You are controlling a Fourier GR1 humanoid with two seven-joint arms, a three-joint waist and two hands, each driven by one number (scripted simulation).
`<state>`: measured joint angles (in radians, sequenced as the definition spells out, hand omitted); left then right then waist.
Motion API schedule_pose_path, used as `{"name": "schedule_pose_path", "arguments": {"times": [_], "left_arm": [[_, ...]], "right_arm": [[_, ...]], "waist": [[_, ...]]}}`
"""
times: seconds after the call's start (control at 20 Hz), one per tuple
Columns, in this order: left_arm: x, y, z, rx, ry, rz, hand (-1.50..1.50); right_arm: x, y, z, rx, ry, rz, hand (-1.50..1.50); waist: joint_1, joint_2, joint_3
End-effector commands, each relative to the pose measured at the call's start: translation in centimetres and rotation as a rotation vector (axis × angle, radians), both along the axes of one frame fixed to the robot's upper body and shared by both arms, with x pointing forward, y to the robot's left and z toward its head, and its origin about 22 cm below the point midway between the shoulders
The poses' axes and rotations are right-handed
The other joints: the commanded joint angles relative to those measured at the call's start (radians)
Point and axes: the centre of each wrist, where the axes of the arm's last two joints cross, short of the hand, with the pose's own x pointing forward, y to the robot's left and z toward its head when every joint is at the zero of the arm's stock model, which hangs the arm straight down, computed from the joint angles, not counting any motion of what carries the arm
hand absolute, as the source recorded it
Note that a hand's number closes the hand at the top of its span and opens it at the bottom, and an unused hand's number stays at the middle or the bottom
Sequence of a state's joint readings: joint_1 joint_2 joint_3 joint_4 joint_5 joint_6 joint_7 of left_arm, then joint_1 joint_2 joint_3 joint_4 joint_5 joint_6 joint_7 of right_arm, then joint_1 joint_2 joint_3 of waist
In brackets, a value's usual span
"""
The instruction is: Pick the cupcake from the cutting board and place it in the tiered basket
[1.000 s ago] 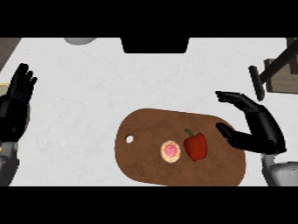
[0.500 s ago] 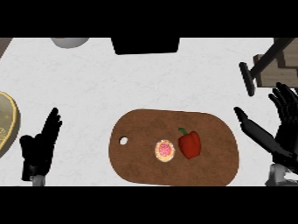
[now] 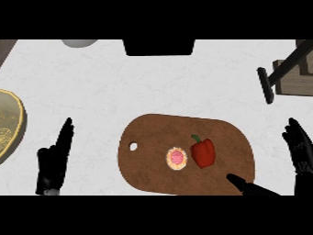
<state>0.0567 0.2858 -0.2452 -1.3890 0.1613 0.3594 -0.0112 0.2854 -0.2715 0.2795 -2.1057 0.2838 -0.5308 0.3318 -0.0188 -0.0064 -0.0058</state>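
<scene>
A small pink-frosted cupcake (image 3: 177, 158) sits mid-way on the brown oval wooden cutting board (image 3: 159, 133), just left of a red pepper (image 3: 204, 153). Left hand (image 3: 55, 160) and right hand (image 3: 302, 158) flank the board, fingers straight, empty.

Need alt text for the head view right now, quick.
A cupcake and red pepper lie side by side on a brown cutting board. Open right hand is at its right edge, open left hand to its left; basket top right.
</scene>
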Motion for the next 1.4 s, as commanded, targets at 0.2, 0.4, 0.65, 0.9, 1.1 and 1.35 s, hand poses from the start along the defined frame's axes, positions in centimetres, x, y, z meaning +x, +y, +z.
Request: {"name": "schedule_pose_path", "arguments": {"times": [0.2, 0.4, 0.65, 0.9, 1.1, 1.35], "left_arm": [[0.3, -0.9, -0.4, 0.008, 0.024, -0.015, 0.00], [-0.6, -1.1, -1.2, 0.011, 0.027, -0.012, 0.00], [-0.2, -1.0, -0.4, -0.011, 0.028, -0.036, 0.00], [0.1, -2.4, -0.7, -0.006, 0.010, -0.045, 0.00], [0.0, -2.3, -0.9, -0.011, 0.029, -0.021, 0.00], [0.6, -1.9, -0.3, -0.011, 0.026, -0.032, 0.00]], "right_arm": [[-2.8, 0.7, 2.5, -0.388, 0.362, 0.103, -1.50], [-3.1, 1.9, 4.8, -0.521, 0.449, 0.020, -1.50], [-2.4, 6.5, 6.3, -0.565, 0.480, -0.041, -1.50], [-0.8, 11.8, 5.0, -0.627, 0.513, -0.028, -1.50], [-0.1, 13.6, 4.0, -0.743, 0.609, -0.020, -1.50], [1.3, 15.1, 3.3, -0.778, 0.718, -0.015, -1.50]], "waist": [[0.015, 0.008, -0.006], [0.028, 0.007, -0.006], [0.037, 0.004, -0.001], [0.032, 0.005, 0.002], [0.029, 0.005, 0.001], [0.028, 0.007, 0.003]]}}
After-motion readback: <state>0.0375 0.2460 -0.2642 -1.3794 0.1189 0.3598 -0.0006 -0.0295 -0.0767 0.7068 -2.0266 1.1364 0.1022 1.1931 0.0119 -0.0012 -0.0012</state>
